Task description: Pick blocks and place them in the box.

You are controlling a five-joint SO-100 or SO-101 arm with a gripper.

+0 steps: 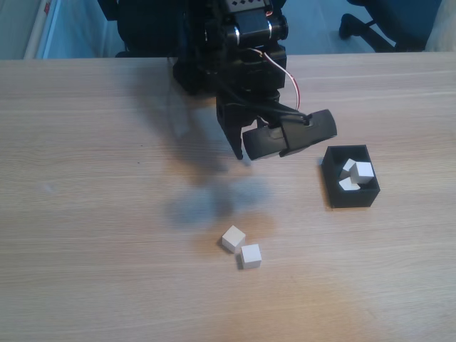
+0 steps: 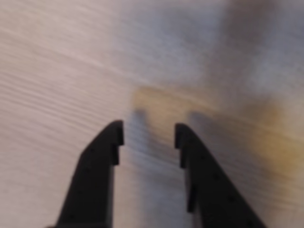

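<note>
Fixed view: the black arm [image 1: 235, 43] is reaching forward over a light wood-grain table [image 1: 85, 214], its gripper [image 1: 242, 151] hanging above the tabletop to the left of the black box [image 1: 350, 197]. A red and a white wire [image 1: 291, 80] are looping along the side of the arm nearer the box. The box is sitting at right of centre, open side up, and is holding white cubes [image 1: 356, 174] piled against one another; three faces are showing, though the exact count is hard to tell. Two more white cubes are lying on the bare table nearer the camera, well apart from the box: one cube [image 1: 233, 239] is resting just beside a second cube [image 1: 251, 255], their corners nearly touching. The arm's soft shadow is falling on the wood between the gripper and this pair. A dark office chair base [image 1: 370, 25] is standing on the blue floor beyond the table's far edge.

Wrist view: the picture is blurred. The two black fingers [image 2: 97, 166] are entering from the bottom edge, standing moderately apart with bare wood grain showing in the gap between the tips of the gripper [image 2: 148, 135]; nothing is being held.
</note>
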